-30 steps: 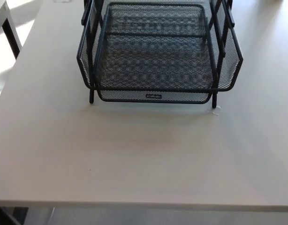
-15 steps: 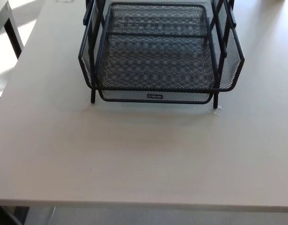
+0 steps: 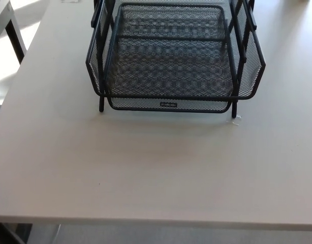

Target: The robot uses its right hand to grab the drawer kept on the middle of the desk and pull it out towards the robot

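A black wire-mesh drawer unit [image 3: 174,56] stands at the middle of the pale grey desk [image 3: 146,168], toward its far side. Its lower drawer front [image 3: 168,104] carries a small label and faces me, sitting just behind the rack's two front legs. A wider mesh tray rests above it with flared sides. Neither of my hands shows in the head view.
A small clear scrap [image 3: 236,120] lies on the desk by the rack's right front leg. At far left a dark leg of another table [image 3: 16,38] stands on the floor beyond the desk's left edge. The near desk edge runs along the bottom of the view.
The whole picture has shifted a few pixels right and down, so the camera moved. The drawer unit itself has not moved on the desk.
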